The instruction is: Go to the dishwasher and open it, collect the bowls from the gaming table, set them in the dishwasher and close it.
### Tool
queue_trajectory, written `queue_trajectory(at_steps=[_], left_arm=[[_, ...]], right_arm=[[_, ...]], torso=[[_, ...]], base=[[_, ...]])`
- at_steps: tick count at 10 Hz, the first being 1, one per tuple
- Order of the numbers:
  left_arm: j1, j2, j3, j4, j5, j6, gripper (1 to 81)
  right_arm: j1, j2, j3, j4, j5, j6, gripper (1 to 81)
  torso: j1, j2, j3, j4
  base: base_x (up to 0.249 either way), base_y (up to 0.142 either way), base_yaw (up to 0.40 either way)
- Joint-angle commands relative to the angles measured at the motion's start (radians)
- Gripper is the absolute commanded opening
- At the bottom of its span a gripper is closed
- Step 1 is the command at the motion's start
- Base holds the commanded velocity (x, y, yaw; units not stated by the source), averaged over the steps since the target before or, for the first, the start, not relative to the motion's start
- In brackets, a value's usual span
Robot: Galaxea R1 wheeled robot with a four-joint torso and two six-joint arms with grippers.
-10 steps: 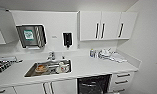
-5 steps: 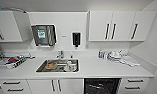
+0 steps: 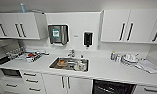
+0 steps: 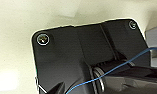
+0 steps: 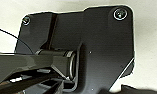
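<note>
White kitchen counter is seen nearest, with the dark, closed front of the built-in dishwasher set beneath it at lower right. Farther back, a steel sink holds dishes, below white wall cupboards. Whether either claw is apart cannot be told.

Above the one sink, one paper dispenser and one soap dispenser are counted (both wall-mounted); one dishwasher is seen lower right of it.

The robot's dark plate takes up most of the right wrist view, with round fittings at its corners. A jointed bar lies beside it against a pale blurred surface.
</note>
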Motion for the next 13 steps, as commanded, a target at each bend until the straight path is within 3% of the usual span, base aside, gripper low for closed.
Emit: queue_trajectory(at_steps=[1, 3, 6, 13], left_arm=[[-0.05, 0.006, -0.002, 0.007, 0.043, 0.009, 81.1], [-0.051, 0.006, -0.002, 0.01, 0.043, 0.01, 81.1], [-0.051, 0.009, -0.002, 0.011, 0.043, 0.042, 81.1], [-0.061, 0.02, -0.002, 0.012, 0.045, 0.044, 81.1]], right_arm=[[0.055, 0.002, 0.0, 0.007, -0.049, -0.005, 81.1], [0.054, 0.001, -0.003, 0.004, -0.049, -0.005, 81.1], [0.051, 0.002, -0.003, 0.007, -0.049, 0.0, 81.1], [0.048, 0.002, -0.031, 0.009, -0.046, 0.003, 81.1]], torso=[[0.0, 0.0, 0.0, 0.0], [0.0, 0.0, 0.0, 0.0], [0.0, 0.0, 0.0, 0.0], [0.0, 0.0, 0.0, 0.0]], base=[[0.0, 0.0, 0.366], [0.0, 0.0, 0.367], [0.0, 0.0, 0.368], [0.0, 0.0, 0.368]])
